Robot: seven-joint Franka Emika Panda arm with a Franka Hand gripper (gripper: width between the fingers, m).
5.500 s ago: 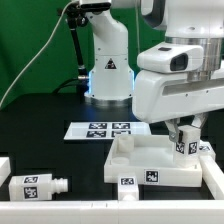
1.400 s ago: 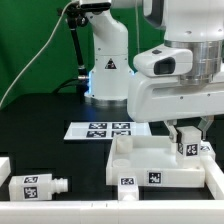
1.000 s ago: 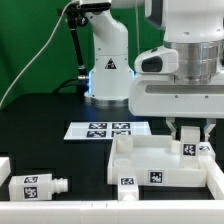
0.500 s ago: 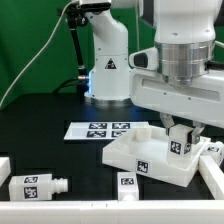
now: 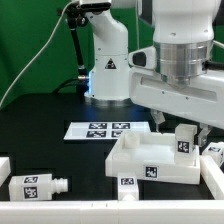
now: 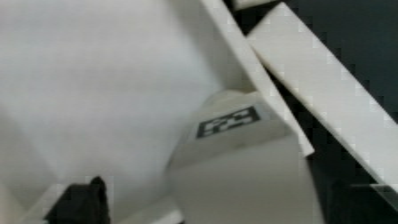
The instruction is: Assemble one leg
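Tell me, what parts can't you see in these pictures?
- Base of the standing leg: exterior view, hidden by the flat white square piece.
- Wrist view: so close that only one tag is clear.

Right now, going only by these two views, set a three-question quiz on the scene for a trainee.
1. True or false: the tagged leg stands upright at a corner of the large square piece.
2. Where does the marker board lie? A) on top of the large square piece; B) on the table between the large square piece and the arm's base; C) in the gripper.
3. Fill in: the second leg lies on its side at the exterior view's ____.
Key: 1 true; 2 B; 3 left.
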